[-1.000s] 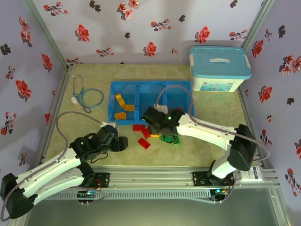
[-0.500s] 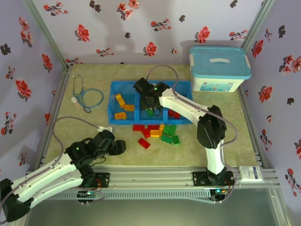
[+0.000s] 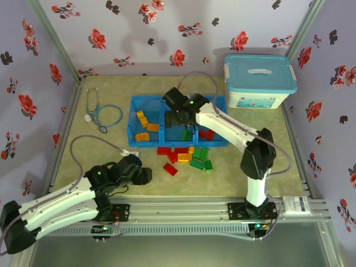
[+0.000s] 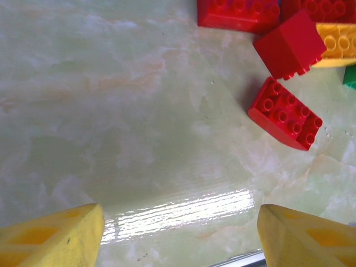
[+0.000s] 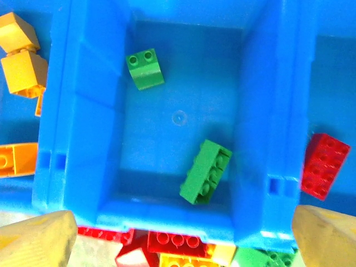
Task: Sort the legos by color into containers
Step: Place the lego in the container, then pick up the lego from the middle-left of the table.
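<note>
The blue tray [image 3: 161,100] has three containers. The left one holds orange-yellow legos [image 3: 146,125], the middle one green, the right one two red bricks [image 3: 207,133]. My right gripper [image 3: 181,120] hovers over the middle container, open and holding nothing. Below it lie two green bricks: a small one [image 5: 145,69] and a long one [image 5: 205,171], tilted on its side. My right gripper's [image 5: 181,245] fingertips [image 5: 39,242] frame the tray's near wall [image 5: 167,217]. My left gripper [image 3: 146,175] is open above bare table, left of a loose red brick [image 4: 285,113]. Loose red, orange and green legos [image 3: 186,158] lie in front of the tray.
A stethoscope [image 3: 103,114] lies left of the tray. A white box with a light-blue lid [image 3: 258,80] stands at the back right. More red bricks [image 4: 238,12] and an orange one [image 4: 336,44] lie beyond my left gripper [image 4: 178,239]. Floral walls enclose the table.
My right gripper swung from the loose pile to over the middle container and opened; the long green brick it carried now lies in that container. My left arm shifted slightly.
</note>
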You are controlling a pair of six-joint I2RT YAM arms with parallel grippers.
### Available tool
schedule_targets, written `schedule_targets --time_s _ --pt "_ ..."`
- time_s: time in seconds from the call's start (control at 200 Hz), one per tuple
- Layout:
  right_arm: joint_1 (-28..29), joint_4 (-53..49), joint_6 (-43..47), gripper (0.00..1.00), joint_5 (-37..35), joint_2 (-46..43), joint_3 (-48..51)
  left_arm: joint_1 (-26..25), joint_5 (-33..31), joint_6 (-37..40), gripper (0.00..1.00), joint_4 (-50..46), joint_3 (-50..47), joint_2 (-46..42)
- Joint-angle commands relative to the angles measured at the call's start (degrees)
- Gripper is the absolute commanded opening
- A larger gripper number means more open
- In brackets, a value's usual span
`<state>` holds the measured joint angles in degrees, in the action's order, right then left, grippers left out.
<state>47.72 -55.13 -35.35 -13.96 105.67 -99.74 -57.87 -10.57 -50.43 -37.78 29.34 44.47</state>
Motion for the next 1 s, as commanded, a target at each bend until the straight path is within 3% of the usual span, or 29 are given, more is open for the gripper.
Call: schedule_targets --time_s 0.0,0.405,0.705,0.995 --pt "0.70 2.51 -2.00 0.99 -1.89 -7.28 5.41 -2.23 -1.30 1.74 0.74 3.10 3.21 4.04" --pt "1.15 9.84 -7.33 0.99 -0.82 -22.62 26.75 -9.15 -0.19 2.12 0.87 11.22 10.38 24.51" --pt "1.23 12.21 -10.52 0.99 -1.98 -31.65 37.13 -9.25 0.29 7.27 0.90 9.32 18.42 39.00" --pt "1.22 12.46 -13.41 0.99 -2.65 -39.11 45.51 -8.78 -0.25 11.53 0.92 7.28 23.30 47.39"
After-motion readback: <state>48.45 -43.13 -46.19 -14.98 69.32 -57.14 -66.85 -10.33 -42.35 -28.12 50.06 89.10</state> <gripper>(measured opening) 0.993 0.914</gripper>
